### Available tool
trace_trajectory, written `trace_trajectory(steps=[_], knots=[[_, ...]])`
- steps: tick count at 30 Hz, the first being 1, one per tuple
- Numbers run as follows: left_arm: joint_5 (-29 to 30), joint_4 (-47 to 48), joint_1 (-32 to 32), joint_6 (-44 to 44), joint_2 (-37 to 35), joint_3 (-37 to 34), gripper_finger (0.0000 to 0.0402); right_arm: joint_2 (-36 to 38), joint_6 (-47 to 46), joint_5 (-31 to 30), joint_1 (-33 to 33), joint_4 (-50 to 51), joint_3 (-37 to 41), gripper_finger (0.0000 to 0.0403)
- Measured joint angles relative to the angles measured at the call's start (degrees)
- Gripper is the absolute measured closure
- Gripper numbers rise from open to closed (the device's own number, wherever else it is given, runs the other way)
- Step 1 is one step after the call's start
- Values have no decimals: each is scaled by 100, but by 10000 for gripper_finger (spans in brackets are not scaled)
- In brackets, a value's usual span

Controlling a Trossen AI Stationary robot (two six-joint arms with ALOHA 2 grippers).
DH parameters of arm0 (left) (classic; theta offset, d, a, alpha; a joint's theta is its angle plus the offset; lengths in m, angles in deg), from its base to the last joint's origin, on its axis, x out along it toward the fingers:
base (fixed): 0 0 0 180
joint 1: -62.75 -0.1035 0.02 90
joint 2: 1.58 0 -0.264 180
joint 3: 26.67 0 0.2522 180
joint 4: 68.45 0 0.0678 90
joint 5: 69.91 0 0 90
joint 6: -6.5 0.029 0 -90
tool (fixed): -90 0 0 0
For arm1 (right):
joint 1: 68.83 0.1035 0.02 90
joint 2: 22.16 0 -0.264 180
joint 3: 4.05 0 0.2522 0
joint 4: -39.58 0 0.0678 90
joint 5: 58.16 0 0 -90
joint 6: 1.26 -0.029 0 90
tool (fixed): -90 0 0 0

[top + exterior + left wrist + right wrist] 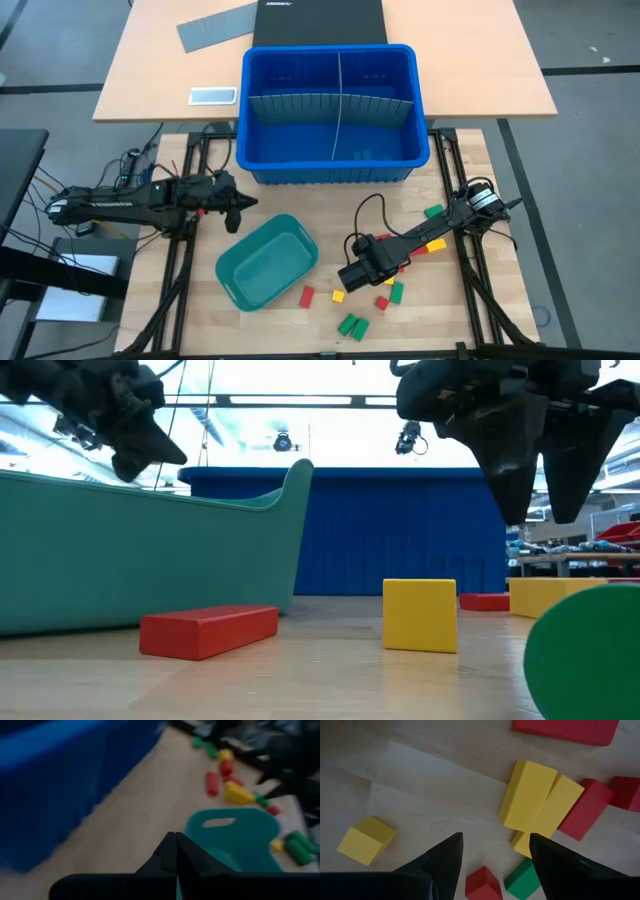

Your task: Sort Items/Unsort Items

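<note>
Low view is showing a green block (590, 655) looming nearest at the edge, then a red block (208, 632) and a yellow block (420, 615) lying on the wooden counter (320, 680), apart from each other. Just behind the red one, the teal tray (150, 555) is sitting, and beyond it the blue bin (400, 530) is standing.

From above, the items are lying scattered on the counter between the teal tray and the right arm: red, yellow and green blocks near the tray's corner, more under and beside the arm. The right pincer (350, 275) is hovering over this scatter with its fingers (445, 857) spread apart and gripping nothing; under it a yellow pair (540, 802) is lying touching, with red blocks just beside.

Farther back, the left pincer (238, 207) is moving between the tray and the blue bin, its fingers pressed together and empty.
</note>
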Motion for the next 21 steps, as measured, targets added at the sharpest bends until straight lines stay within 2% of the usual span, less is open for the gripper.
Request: trace_trajectory(steps=[5,12,17,21], knots=[[152,1417,-347,10,614,748,400,0,42,-2,0,-17,0,174],[-67,1997,-609,192,1793,1993,401,0,151,0,-14,-52,0,177],[-58,2747,-825,650,2618,2937,401,0,142,17,-15,-141,0,178],[-47,2963,-1023,1051,3047,3462,401,0,62,17,-15,-144,0,178]])
